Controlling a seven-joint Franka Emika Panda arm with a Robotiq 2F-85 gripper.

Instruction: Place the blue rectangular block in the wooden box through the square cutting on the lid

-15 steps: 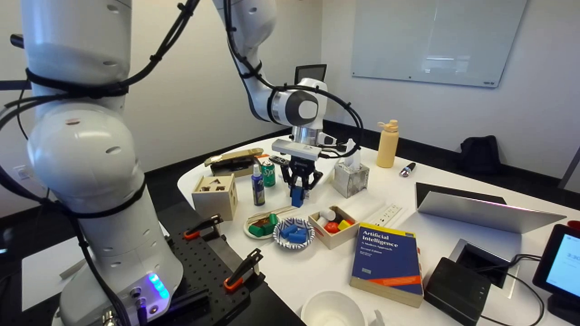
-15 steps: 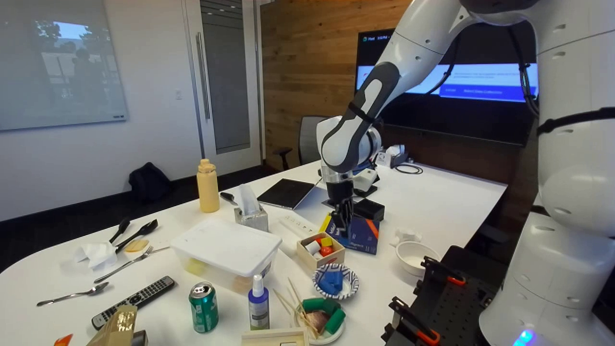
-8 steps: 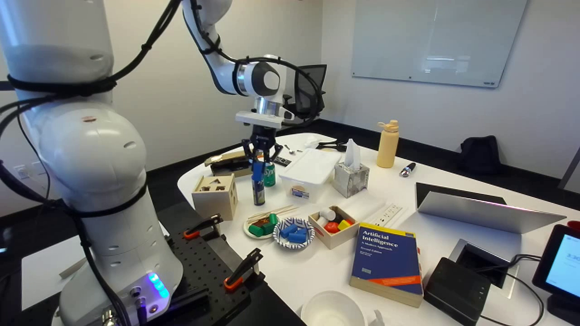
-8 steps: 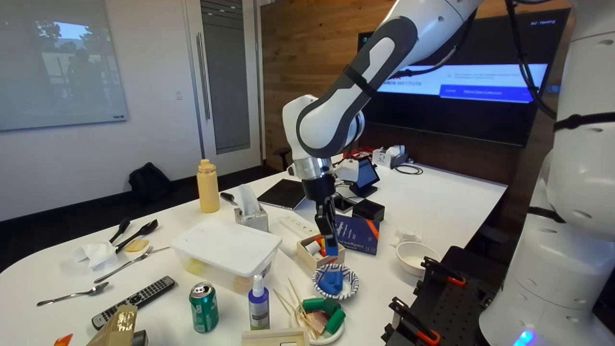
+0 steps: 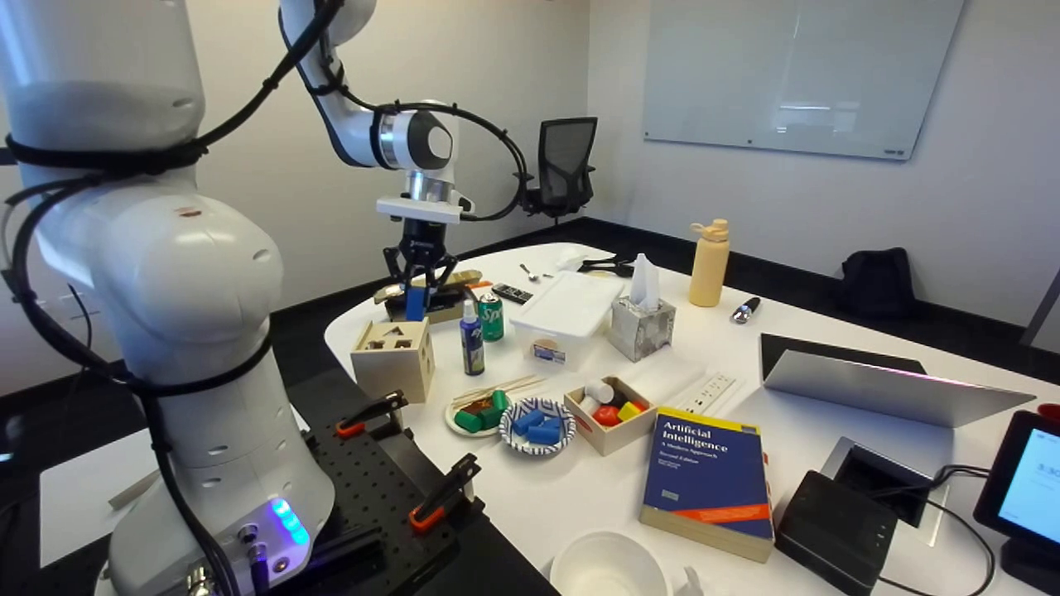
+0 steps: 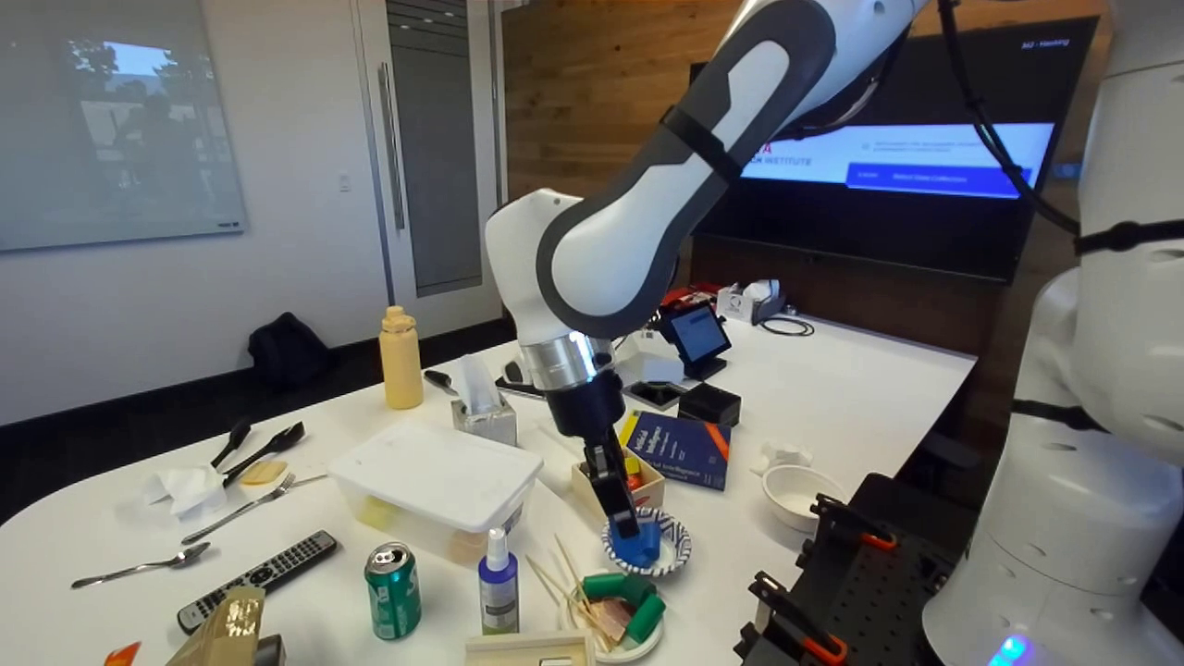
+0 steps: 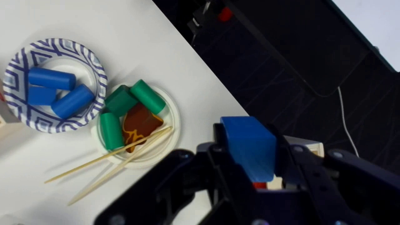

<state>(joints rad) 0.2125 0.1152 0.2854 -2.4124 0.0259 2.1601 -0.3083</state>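
Nearest, right of centre in the wrist view, the gripper (image 7: 249, 142) clenches the blue rectangular block (image 7: 252, 150), so picking up looks done. Beyond, left of centre in an exterior view, the wooden box (image 5: 389, 374) has its lid (image 5: 387, 338) on; aligning over the square cutting, too small to make out, and inserting seem to remain.

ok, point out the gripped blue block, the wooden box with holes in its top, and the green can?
Blue block (image 7: 252, 151), wrist view: one of its exposed faces.
Wooden box (image 5: 389, 372), in an exterior view: its plain side wall.
Green can (image 6: 392, 597), in an exterior view: middle of its side.
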